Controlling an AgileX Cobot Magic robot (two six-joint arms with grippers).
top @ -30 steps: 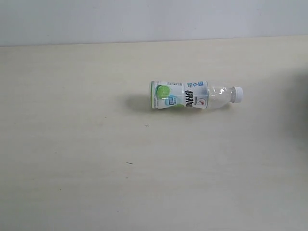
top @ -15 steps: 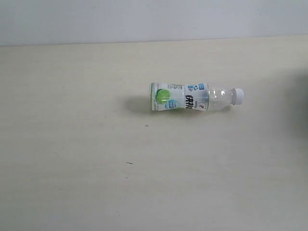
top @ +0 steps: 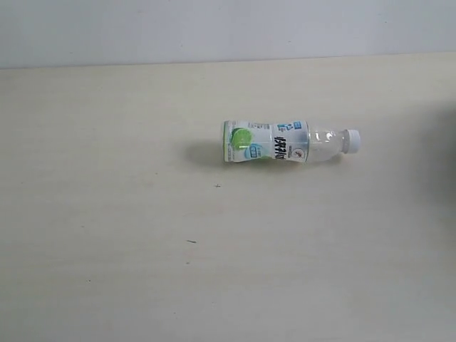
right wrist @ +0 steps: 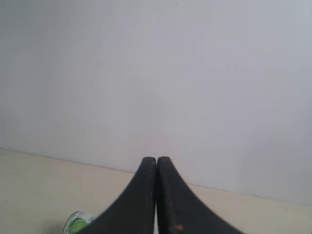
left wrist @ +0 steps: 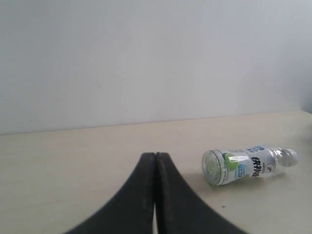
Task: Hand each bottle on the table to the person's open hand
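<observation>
Surface (top: 107, 249): wide, pale cream and flat, meeting a plain light wall (top: 214, 28) at the far side. No person's open hand appears in any view.

Task item: only one lime-marked bottle (top: 285, 142) is in view. It lies on its side, right of centre in the exterior view, nothing touching it. Its base points left and its white cap (top: 352, 140) points right. The left wrist view shows it base-on and some way ahead of that arm. The right wrist view catches only the rim of its base.

Left pincer (left wrist: 155, 161): tips pressed together, holding nothing, well apart from the bottle.

Right pincer (right wrist: 156, 163): tips likewise pressed together and empty, raised toward the wall.

Handling assessment: a small clear plastic bottle, judged light. Whether it holds liquid cannot be told. The wall is likely thin and will give under a hard squeeze, so moderate closing force is advised. Being round and lying flat, it may roll if nudged from one side only. The printed sleeve looks smooth and could slip.

Recommended hold: across the labelled body, at its slightly narrowed middle, fingers closing square to the long axis. Avoid the tapered neck. A mid-body grip leaves both ends free for the receiving palm.

Minor: a few tiny dark specks (top: 191, 241) on the surface, of no consequence
</observation>
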